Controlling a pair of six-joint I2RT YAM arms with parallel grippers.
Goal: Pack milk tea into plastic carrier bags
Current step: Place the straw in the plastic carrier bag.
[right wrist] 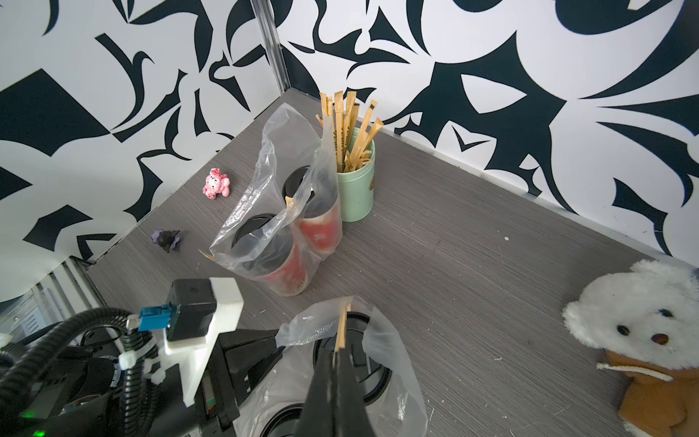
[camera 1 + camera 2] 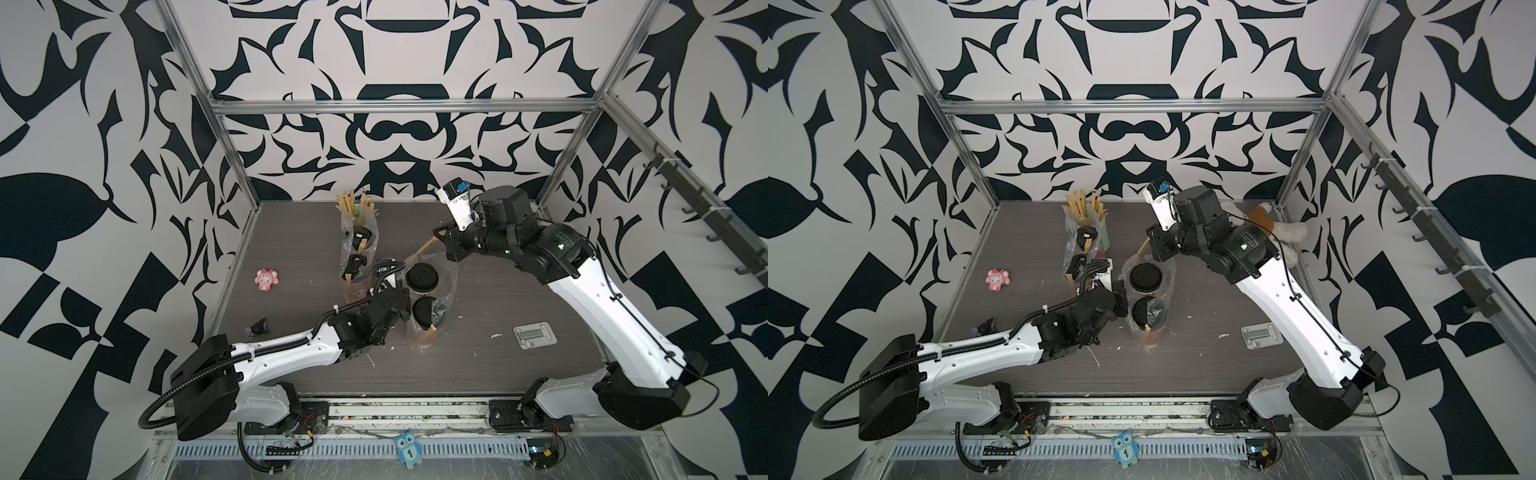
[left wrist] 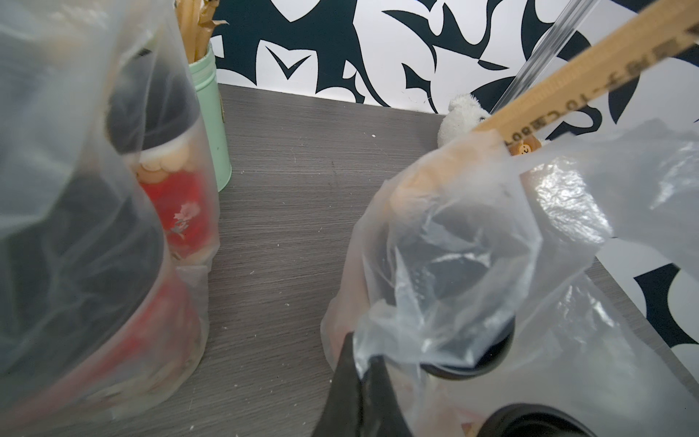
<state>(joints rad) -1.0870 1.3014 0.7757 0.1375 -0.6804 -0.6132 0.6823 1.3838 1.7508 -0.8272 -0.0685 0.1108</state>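
Two plastic carrier bags stand on the dark table. The far bag (image 2: pixel 358 253) (image 1: pixel 272 212) holds two red-sleeved milk tea cups (image 1: pixel 317 230) with black lids. In both top views, the near bag (image 2: pixel 434 291) (image 2: pixel 1152 299) holds two more cups; only their black lids (image 2: pixel 423 275) (image 2: pixel 425 311) show clearly. My left gripper (image 3: pixel 361 352) (image 2: pixel 404 296) is shut on the near bag's rim at its left side. My right gripper (image 1: pixel 337 352) (image 2: pixel 438 236) is shut on a brown paper-wrapped stick (image 1: pixel 342 329) (image 3: pixel 567 79). That stick slants down into the near bag's mouth.
A mint-green holder (image 1: pixel 355 189) of brown sticks stands just behind the far bag. A pink toy (image 2: pixel 266 279) and a dark purple toy (image 2: pixel 257 328) lie at the left. A white teddy bear (image 1: pixel 643 333) sits at the back right. A grey flat plate (image 2: pixel 535 333) lies at the right.
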